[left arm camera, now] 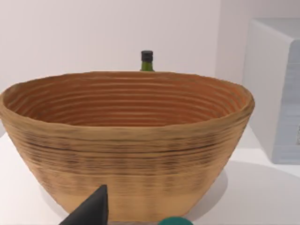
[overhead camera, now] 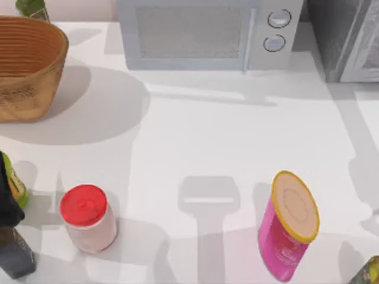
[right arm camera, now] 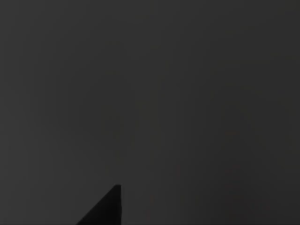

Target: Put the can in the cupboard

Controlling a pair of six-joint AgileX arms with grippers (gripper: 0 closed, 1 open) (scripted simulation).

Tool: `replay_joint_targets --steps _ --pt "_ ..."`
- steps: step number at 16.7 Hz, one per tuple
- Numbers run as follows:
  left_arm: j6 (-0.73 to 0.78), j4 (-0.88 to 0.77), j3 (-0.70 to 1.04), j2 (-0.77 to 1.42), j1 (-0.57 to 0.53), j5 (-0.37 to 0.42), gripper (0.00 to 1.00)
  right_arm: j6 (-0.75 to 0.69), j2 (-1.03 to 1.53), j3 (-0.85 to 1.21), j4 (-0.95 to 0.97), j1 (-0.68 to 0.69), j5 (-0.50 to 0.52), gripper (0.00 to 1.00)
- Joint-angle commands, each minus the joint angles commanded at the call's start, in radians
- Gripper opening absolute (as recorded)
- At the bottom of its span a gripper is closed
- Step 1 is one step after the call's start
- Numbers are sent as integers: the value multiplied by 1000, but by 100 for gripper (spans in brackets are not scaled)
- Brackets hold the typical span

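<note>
The can is at the table's front right. The cupboard (overhead camera: 346,38) is the grey cabinet at the table's back right corner, with a dark speckled side and a lighter framed door panel. My left gripper (overhead camera: 9,210) is a dark shape at the table's front left edge, close to a yellow-green bottle (overhead camera: 16,186). In the left wrist view one dark fingertip (left arm camera: 92,209) points toward the wicker basket (left arm camera: 126,154), with a green rounded top (left arm camera: 175,221) beside it. The right wrist view is dark.
A light grey microwave (overhead camera: 207,32) with two knobs stands at the back middle. The basket (overhead camera: 29,65) sits back left, with a green bottle (overhead camera: 32,8) behind it. A red-lidded jar (overhead camera: 89,219) stands front left and the tall pink can (overhead camera: 289,225) front right.
</note>
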Motion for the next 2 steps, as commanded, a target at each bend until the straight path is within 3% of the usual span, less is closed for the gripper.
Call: replay_joint_targets --steps 2 --pt "0 0 0 0 0 0 100 0 0 0 0 0 0 100"
